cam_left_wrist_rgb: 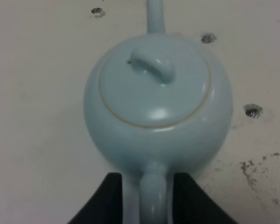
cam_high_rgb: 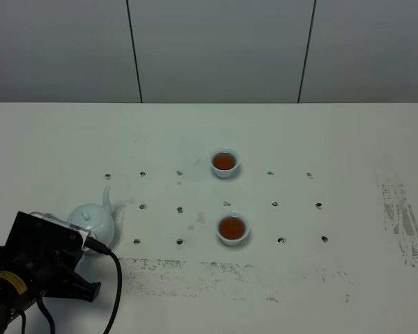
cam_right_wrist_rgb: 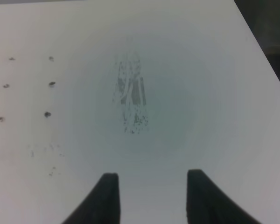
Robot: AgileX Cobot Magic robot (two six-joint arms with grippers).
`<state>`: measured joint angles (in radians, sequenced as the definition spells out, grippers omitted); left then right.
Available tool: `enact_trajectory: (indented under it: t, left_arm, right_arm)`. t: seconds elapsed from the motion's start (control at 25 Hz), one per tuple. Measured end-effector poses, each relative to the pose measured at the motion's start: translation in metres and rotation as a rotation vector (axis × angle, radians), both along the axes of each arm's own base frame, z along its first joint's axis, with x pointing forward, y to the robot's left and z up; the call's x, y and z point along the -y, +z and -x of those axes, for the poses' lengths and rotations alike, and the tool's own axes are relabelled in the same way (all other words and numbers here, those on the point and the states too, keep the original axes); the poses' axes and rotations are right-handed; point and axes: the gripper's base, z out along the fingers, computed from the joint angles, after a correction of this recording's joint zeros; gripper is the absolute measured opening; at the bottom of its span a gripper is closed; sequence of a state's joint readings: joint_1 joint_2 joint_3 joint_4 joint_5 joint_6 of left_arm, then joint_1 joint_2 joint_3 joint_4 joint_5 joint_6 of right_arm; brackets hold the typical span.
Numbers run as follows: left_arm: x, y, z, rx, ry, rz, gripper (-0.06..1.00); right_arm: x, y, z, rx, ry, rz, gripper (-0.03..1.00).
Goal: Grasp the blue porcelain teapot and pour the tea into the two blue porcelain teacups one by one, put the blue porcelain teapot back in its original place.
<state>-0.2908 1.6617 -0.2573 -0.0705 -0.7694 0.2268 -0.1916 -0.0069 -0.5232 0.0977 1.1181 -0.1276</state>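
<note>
Two full teacups (cam_high_rgb: 228,196) beyond teapot (cam_high_rgb: 96,220).

Glossy glazed porcelain teapot (cam_left_wrist_rgb: 157,107); matt, scuffed white table (cam_high_rgb: 348,209).

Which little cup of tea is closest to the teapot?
The front teacup, the one nearer the camera in the high view. It sits closer to the teapot at the table's left. The other teacup stands farther back. Both hold brown tea.
</note>
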Motion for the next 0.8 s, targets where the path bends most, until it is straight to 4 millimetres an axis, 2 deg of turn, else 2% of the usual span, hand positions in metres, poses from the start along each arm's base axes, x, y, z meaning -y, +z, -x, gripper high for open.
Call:
enact_trajectory:
  t: [0.2, 0.4, 0.64, 0.8]
  left_arm:
    - [0.0, 0.004, 0.0, 0.015, 0.008, 0.007, 0.38]
    - [-0.002, 0.019, -0.001, 0.076, 0.042, 0.037, 0.43]
    - [0.003, 0.054, -0.018, 0.071, 0.067, 0.084, 0.44]
    - [0.004, 0.087, -0.042, -0.012, 0.066, 0.079, 0.44]
  right_arm:
    - [0.0, 0.0, 0.0, 0.0, 0.0, 0.0, 0.35]
    - [0.0, 0.0, 0.0, 0.0, 0.0, 0.0, 0.35]
    - [0.0, 0.0, 0.0, 0.0, 0.0, 0.0, 0.35]
    - [0.0, 0.0, 0.0, 0.0, 0.0, 0.0, 0.35]
